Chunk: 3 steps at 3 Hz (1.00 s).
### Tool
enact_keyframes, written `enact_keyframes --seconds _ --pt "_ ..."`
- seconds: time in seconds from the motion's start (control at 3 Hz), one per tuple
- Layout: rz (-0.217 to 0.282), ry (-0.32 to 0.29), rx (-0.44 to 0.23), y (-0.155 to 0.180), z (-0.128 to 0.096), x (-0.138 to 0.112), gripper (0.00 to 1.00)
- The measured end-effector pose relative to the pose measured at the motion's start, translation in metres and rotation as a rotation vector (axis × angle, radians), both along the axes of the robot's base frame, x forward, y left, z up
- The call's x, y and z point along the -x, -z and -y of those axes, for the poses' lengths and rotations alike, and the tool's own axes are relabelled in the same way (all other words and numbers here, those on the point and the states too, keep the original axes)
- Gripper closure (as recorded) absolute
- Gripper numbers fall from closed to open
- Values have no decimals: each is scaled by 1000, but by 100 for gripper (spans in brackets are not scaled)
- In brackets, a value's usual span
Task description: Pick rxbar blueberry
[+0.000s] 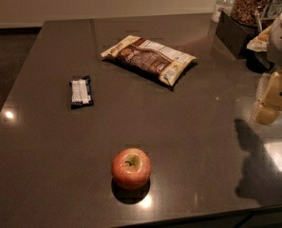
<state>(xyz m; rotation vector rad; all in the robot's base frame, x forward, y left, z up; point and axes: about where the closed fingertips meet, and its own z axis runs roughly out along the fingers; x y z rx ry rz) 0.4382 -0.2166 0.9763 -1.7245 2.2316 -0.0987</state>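
The rxbar blueberry (81, 92) is a small flat bar in a dark navy wrapper with a white centre panel. It lies flat on the dark counter (45, 151), at the left of centre. My gripper (272, 99) hangs at the right edge of the view, above the counter's right side. It is far to the right of the bar and holds nothing that I can see. Its shadow falls on the counter below it.
A brown-and-cream snack bag (148, 58) lies behind the bar, towards the back middle. A red-yellow apple (131, 168) stands near the front edge. Jars and a dark box (235, 30) crowd the back right corner.
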Motion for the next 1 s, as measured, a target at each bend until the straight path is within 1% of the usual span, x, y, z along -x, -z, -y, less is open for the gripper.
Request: enact_keyframes --seconds 0.33,0.67,1.0 --pt "0 0 0 0 0 0 0" --pt "-8 -29 19 3 -15 -8 0" --pt "-29 -71 30 13 -41 -26 0"
